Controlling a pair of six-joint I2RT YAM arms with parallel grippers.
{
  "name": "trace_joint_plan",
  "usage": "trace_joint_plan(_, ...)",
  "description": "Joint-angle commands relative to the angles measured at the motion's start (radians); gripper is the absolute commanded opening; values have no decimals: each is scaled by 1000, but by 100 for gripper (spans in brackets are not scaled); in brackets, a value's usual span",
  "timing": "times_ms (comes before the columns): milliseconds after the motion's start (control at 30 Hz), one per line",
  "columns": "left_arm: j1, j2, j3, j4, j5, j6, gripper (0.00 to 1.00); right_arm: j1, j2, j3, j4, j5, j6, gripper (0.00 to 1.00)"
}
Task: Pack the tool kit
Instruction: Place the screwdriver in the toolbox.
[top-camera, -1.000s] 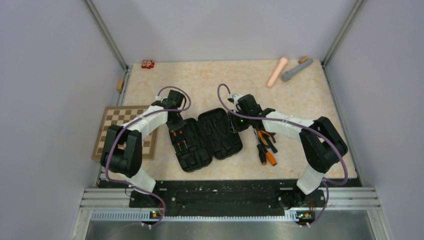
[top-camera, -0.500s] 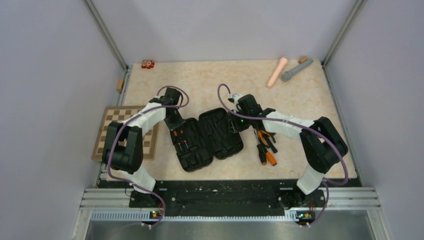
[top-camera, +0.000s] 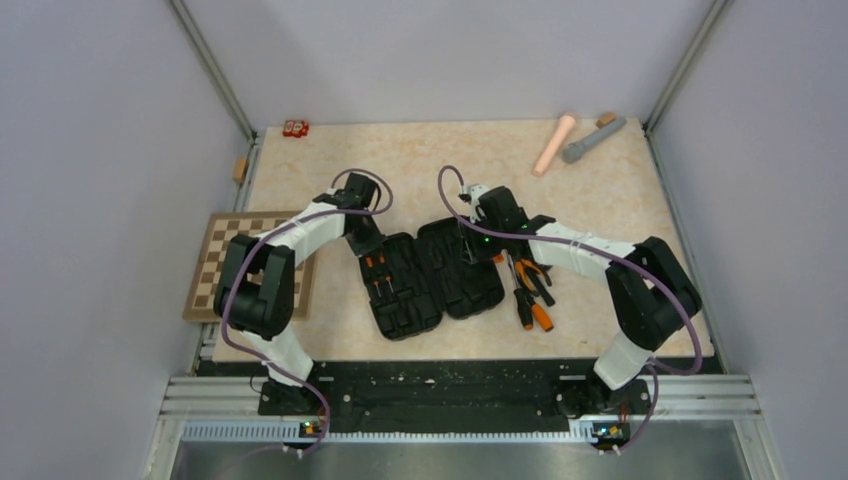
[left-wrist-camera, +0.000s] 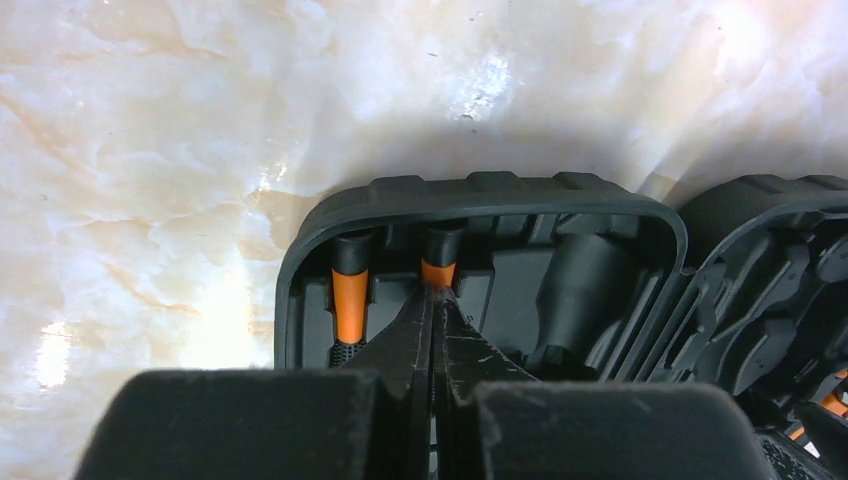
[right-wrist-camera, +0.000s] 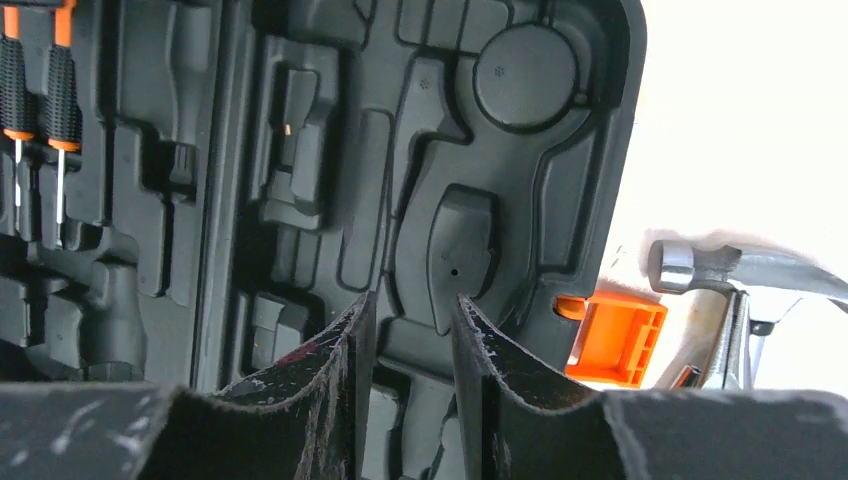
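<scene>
The black tool kit case (top-camera: 432, 283) lies open on the table, moulded slots up. Two orange-and-black screwdrivers (left-wrist-camera: 349, 299) sit in slots of its left half. My left gripper (top-camera: 367, 242) is shut and empty, its tip (left-wrist-camera: 437, 293) at the second screwdriver's handle by the case's far rim. My right gripper (top-camera: 468, 247) hangs open low over the right half (right-wrist-camera: 410, 305), only the moulded tray showing between its fingers. The orange latch (right-wrist-camera: 612, 340) lies to its right. Loose pliers and screwdrivers (top-camera: 530, 290) and a hammer (right-wrist-camera: 700, 268) lie right of the case.
A brown chessboard (top-camera: 222, 265) overhangs the table's left edge. A pink cylinder (top-camera: 553, 143) and a grey cylinder (top-camera: 592, 138) lie at the far right corner. A small red object (top-camera: 296, 127) sits at the far left corner.
The open case has slid and turned a little to the right. My left gripper moved right, staying at the case's far left corner. The right gripper hardly moved.
</scene>
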Motion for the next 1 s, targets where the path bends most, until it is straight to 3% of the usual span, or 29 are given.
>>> trace_joint_plan(0,-46,38,-52,-50,-40,-26,4,-3,-69,10,13,2,-17,33)
trace_joint_plan(233,-100,-113,75,-158,-197,-2,23,-3,-107,24,0,17,-19,34)
trace_joint_plan(433,-159,-157,65,-179,-204,-16,26,-4,-120,20,-16,34,-20,34)
trace_joint_plan(733,-189,-82,12,-128,-170,-28,11,-3,-139,-2,-20,41,-15,34)
trace_joint_plan(967,-188,-26,-48,-89,-148,-40,4,-4,-147,-10,-25,50,-15,34)
